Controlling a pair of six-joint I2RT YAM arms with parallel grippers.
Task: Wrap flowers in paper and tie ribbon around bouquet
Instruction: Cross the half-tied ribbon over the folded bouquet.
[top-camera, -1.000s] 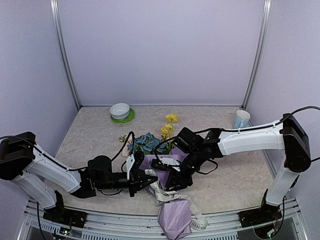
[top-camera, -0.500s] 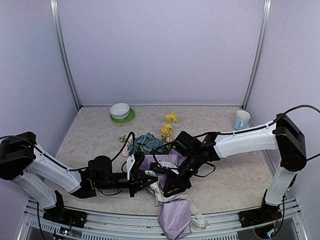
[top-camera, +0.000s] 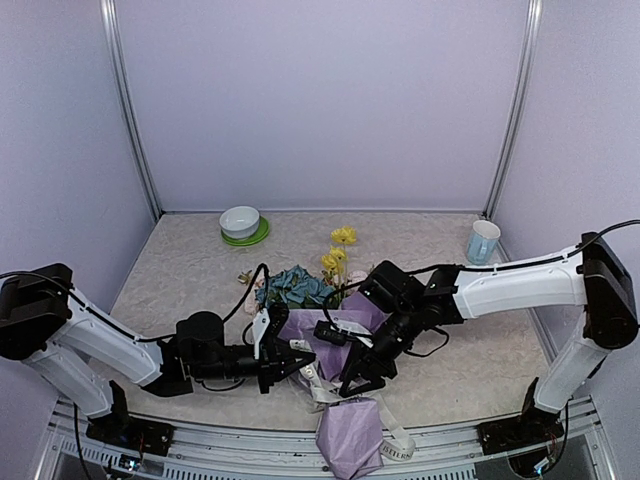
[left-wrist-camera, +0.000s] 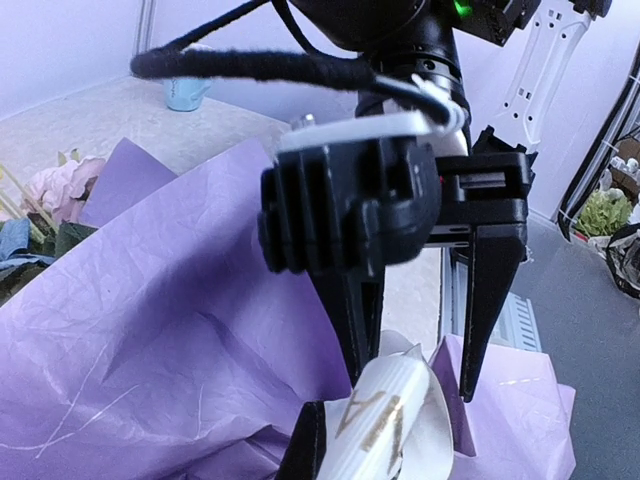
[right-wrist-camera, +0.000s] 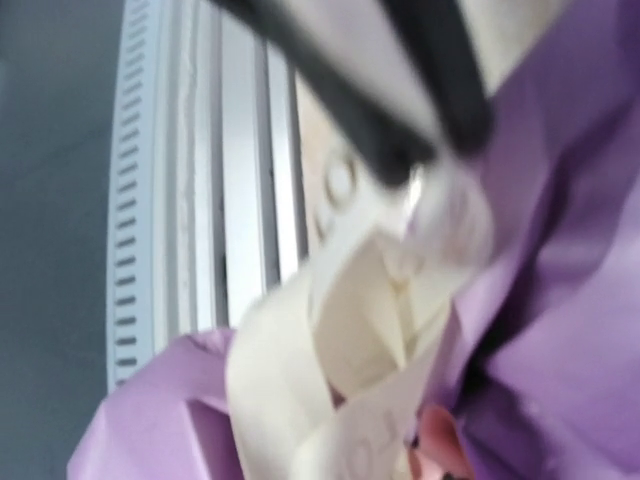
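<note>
Pinching the ribbon (left-wrist-camera: 385, 425) beside the bouquet (top-camera: 300, 326), the left gripper (top-camera: 298, 358) was clenched; the right gripper (left-wrist-camera: 415, 380) stood released, fingers astride the ribbon.

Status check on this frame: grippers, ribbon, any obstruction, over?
Left gripper shut on the ribbon. Right gripper open, jaws astride the ribbon loop over the lilac paper. Bowl and cup far back, no obstruction.

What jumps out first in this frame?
The crinkled purple paper wrapped around the flowers lies at the front of the table, with its tail hanging over the near edge. Both arms meet there. The right fingers stand open over a loop of cream ribbon, and the left fingers are shut on it.
</note>
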